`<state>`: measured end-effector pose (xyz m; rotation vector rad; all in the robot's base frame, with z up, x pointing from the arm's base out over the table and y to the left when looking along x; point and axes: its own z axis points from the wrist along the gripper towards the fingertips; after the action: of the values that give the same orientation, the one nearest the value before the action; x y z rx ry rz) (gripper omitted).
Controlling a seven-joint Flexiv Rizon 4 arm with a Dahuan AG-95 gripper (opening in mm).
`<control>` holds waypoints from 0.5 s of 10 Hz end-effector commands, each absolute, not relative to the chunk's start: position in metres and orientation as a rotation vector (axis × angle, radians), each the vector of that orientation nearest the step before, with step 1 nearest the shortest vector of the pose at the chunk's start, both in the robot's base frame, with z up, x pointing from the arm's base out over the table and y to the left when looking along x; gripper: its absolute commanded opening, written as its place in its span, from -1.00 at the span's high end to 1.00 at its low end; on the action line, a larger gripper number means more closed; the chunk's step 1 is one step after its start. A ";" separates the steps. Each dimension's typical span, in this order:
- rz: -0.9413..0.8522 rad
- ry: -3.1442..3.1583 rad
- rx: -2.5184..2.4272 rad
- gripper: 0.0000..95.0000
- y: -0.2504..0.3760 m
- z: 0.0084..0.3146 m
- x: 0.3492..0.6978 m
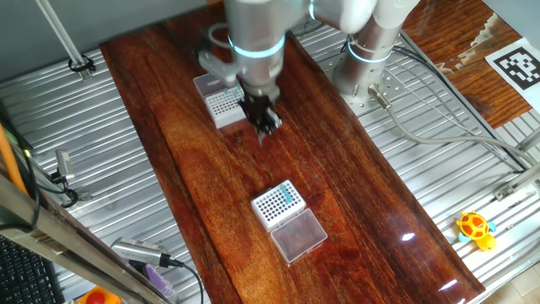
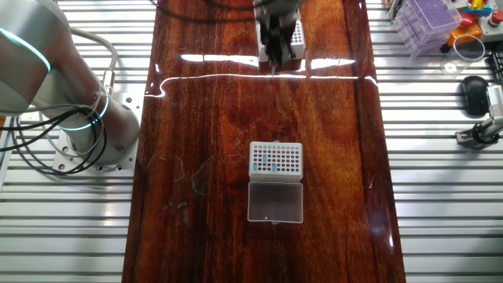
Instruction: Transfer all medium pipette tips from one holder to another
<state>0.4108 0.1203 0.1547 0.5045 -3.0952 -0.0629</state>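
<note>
Glossy wood, ribbed metal, pale and clear plastic

The wooden board (image 1: 211, 160) is dark reddish, strongly grained and varnished to a high gloss that mirrors the lamps; the table (image 1: 84, 152) around it is matt, ribbed silvery metal. The near rack (image 2: 276, 159) looks like matt white plastic, its open lid (image 2: 275, 202) clear and smooth, and the medium pipette tips (image 2: 266, 162) in it read as teal plastic. The far rack (image 1: 224, 104) is likewise pale plastic. The arm (image 1: 253, 29) has a smooth, satin grey shell; the gripper (image 1: 265, 121) is matt black.
</note>
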 end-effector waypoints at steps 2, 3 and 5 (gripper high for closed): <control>-0.056 -3.007 0.764 1.00 0.105 0.159 0.412; -0.067 -2.984 0.846 1.00 0.105 0.159 0.412; -0.078 -2.974 0.887 1.00 0.105 0.159 0.412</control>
<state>0.4117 0.1048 0.1587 0.7385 -3.0149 -0.0247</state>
